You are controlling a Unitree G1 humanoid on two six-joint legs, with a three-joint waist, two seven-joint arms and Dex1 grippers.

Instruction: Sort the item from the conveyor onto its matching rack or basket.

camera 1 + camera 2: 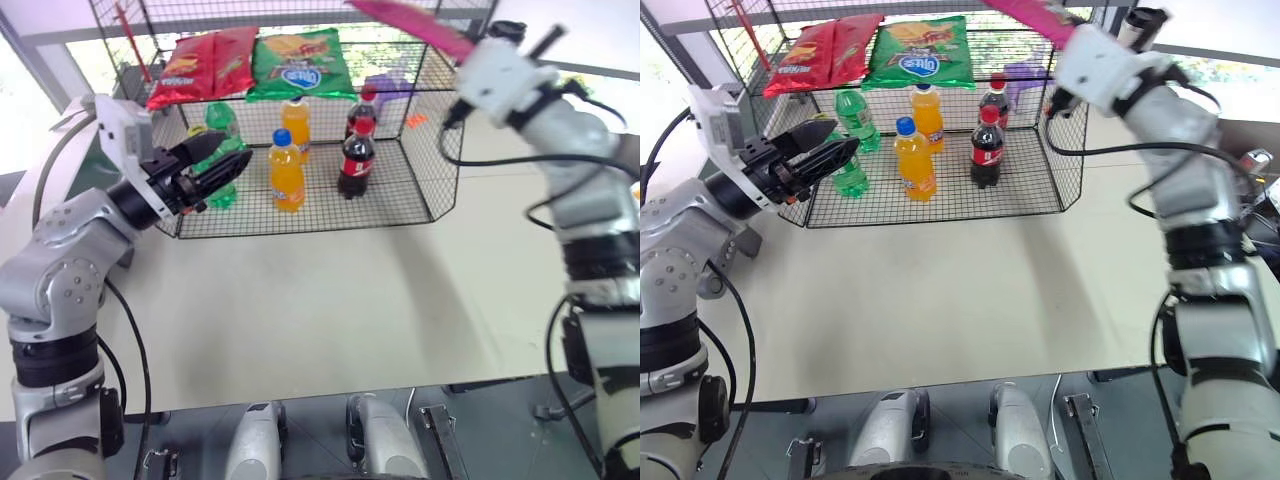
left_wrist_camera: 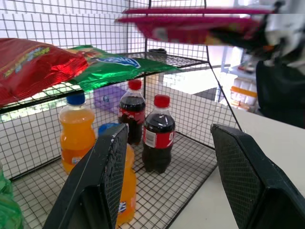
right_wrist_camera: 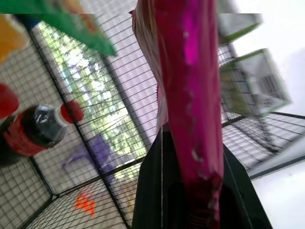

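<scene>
A shop-style test setup: a wire rack (image 1: 420,150) stocked with soda bottles (image 1: 356,160) and chip bags (image 1: 300,62).

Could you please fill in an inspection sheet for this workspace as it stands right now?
Surface: pale table, bare in front of the rack.
Job's things: pink chip bag held up at the rack's upper right corner; conveyor nothing seen.
Clutter: upper shelf holds red chip bags and green chip bag; lower tier holds green bottles, orange bottles and cola bottles.
Grippers: right gripper shut on the bag; left gripper open, holding nothing, facing the rack.
Cables: black cables along both arms.
Surroundings: bright windows behind.
</scene>
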